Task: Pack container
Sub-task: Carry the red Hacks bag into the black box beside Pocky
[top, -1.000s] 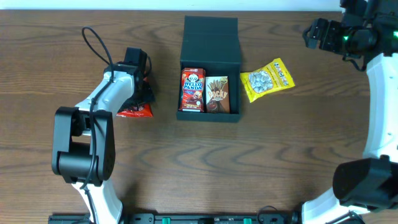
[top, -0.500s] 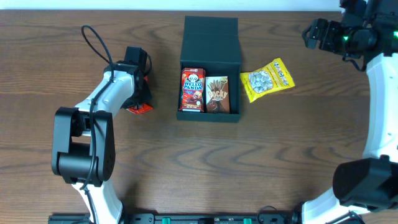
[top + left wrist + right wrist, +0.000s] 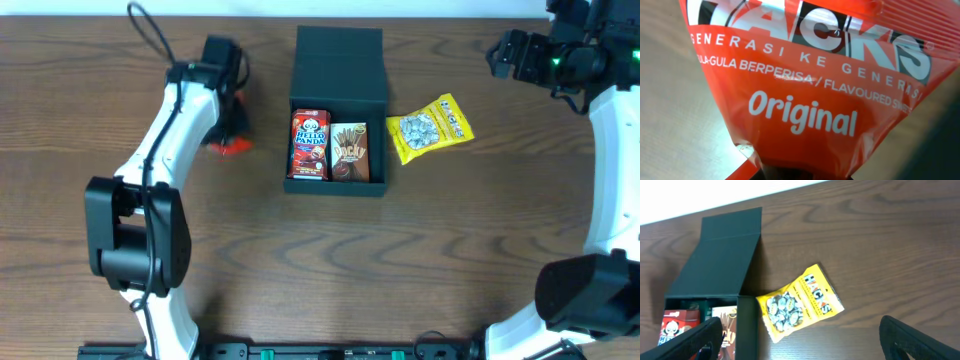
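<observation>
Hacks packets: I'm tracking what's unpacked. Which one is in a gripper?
The red Hacks packet, held by the left gripper; the yellow Hacks packet lies on the table beside the container.

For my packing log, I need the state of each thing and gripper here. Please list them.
container: open, lid folded back
Hello Panda box: inside the container
Pocky box: inside the container
yellow packet: lying outside, right of container
red packet: held by left gripper
left gripper: shut on red packet
right gripper: open, empty
</observation>
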`<state>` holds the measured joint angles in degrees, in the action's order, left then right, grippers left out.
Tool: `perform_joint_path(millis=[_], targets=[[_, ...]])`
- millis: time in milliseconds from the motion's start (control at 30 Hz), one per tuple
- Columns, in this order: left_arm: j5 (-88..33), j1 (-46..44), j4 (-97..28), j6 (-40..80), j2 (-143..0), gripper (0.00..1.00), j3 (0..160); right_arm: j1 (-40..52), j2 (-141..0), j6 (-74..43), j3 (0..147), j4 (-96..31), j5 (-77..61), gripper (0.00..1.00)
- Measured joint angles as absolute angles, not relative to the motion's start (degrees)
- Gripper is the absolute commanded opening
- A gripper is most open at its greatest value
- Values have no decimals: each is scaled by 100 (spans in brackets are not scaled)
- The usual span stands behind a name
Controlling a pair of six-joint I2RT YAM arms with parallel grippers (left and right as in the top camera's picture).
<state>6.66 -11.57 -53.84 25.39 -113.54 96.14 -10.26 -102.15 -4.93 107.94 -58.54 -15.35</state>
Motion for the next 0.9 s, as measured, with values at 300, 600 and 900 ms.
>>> perform_joint_path(millis=[300, 600, 900], targets=[[69, -2359, -5297, 2547, -11351, 6, 10558, -1245, -10215, -593, 10794, -5852, -1306, 99], [-412, -3203, -5227, 2727, -11351, 6, 10558, -1645, -10215, -701, 10794, -5905, -1243, 99], [-460, -3745, -5072, 3030, -11384, 6, 10558, -1645, -10215, -701, 10794, -5918, -1240, 99]])
